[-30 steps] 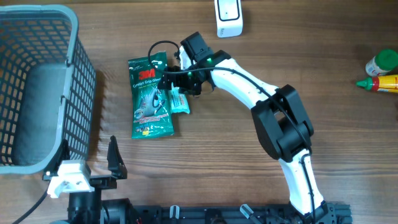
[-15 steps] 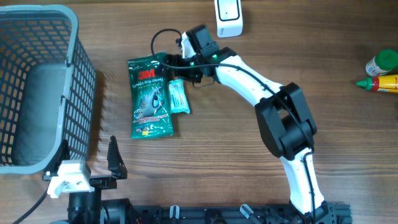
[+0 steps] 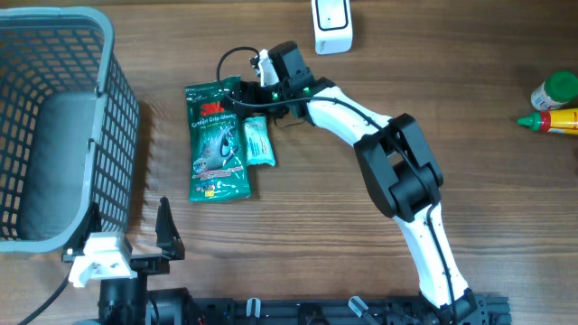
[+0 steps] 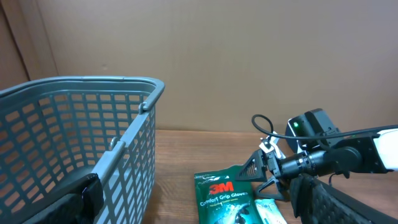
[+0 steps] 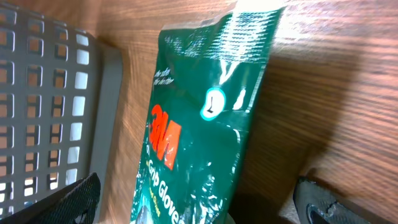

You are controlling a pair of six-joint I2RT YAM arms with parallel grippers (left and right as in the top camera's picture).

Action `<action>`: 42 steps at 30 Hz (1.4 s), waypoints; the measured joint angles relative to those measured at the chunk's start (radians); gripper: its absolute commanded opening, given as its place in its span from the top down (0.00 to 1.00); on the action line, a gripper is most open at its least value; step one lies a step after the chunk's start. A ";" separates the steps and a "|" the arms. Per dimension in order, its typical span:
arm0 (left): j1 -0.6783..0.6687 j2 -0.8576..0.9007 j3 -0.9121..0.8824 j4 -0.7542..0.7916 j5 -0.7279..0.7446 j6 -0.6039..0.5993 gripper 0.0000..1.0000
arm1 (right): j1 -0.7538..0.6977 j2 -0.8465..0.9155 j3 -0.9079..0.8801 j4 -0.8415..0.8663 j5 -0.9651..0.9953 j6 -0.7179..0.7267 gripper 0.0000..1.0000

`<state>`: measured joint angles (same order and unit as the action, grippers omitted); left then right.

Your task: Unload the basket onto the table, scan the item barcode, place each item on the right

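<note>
A green 3M glove packet (image 3: 217,140) lies flat on the wooden table, print side up, with a small teal packet (image 3: 259,140) against its right edge. No barcode is in view on either. My right gripper (image 3: 242,93) stands open low over the green packet's far end (image 5: 205,118); its fingers (image 5: 68,202) stand on either side of the packet, holding nothing. From the left wrist view I see the same gripper (image 4: 264,171) by the packet (image 4: 227,199). My left gripper (image 3: 126,236) rests open and empty at the near left.
A grey mesh basket (image 3: 113,117) fills the left side (image 4: 93,124), close to the green packet. A white scanner unit (image 3: 331,25) stands at the far edge. A green-capped bottle (image 3: 554,90) and a yellow bottle (image 3: 553,121) lie far right.
My right gripper has moved off the teal packet toward the far end of the green packet, and its jaws have spread wider. The teal packet now lies uncovered. The left arm has not moved.
</note>
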<state>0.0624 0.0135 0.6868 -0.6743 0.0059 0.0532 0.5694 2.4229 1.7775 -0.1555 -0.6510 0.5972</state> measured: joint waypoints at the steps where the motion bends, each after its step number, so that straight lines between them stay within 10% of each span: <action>1: 0.000 0.000 0.000 0.000 0.000 0.000 0.00 | 0.005 0.000 0.000 0.001 -0.001 -0.005 0.01; 7: 0.000 0.000 0.000 0.000 0.000 0.000 0.00 | 0.051 0.007 0.000 0.008 -0.004 -0.026 0.21; 13: 0.000 0.000 0.000 0.000 0.000 0.000 0.00 | 0.071 0.052 0.006 -0.003 -0.023 -0.047 0.95; 32: 0.000 0.000 0.000 0.001 0.000 0.000 0.00 | -0.115 -0.337 0.011 -0.517 0.157 -0.120 0.96; 42: 0.000 0.000 0.000 0.001 0.000 0.000 0.00 | -0.184 -0.523 0.014 -1.196 0.294 0.360 0.96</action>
<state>0.0624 0.0139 0.6868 -0.6731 0.0059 0.0532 0.3851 1.8996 1.7912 -1.3510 -0.3565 0.9569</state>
